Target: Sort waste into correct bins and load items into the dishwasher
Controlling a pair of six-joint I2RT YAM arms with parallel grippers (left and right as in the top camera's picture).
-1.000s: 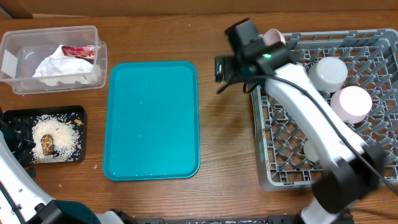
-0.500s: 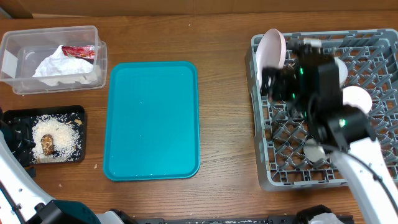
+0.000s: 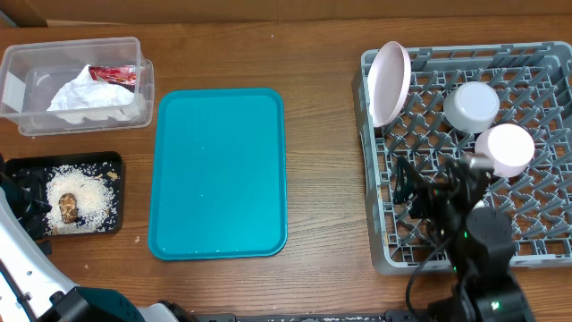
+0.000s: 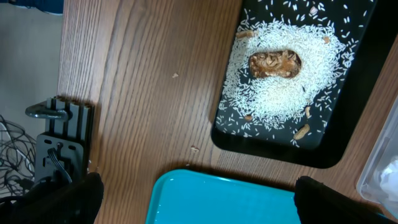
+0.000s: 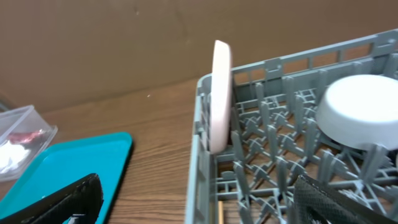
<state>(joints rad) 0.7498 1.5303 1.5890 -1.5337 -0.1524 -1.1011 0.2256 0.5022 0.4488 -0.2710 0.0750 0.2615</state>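
Three dishes sit in the grey dish rack [image 3: 518,55] as the right arm, a second ago reaching over the large plate [image 3: 391,82], draws back to the table's near edge. The plate stands on edge against the rack's left wall, near two upturned bowls. Right gripper [image 5: 199,208] and left gripper [image 4: 199,208] both hang spread, empty. With napkin [image 3: 76,94] in the clear tub [image 3: 71,43] and rice [image 3: 85,188] in the black tray [image 3: 112,219], the job looks all but finished.

You saw only a sliver of the wooden stick [image 5: 218,211] at the right wrist view's bottom edge. Overhead, the right arm [image 3: 483,237] hid the dish rack's [image 3: 474,54] lower middle; the black tray [image 4: 267,142] ran off the left wrist view.
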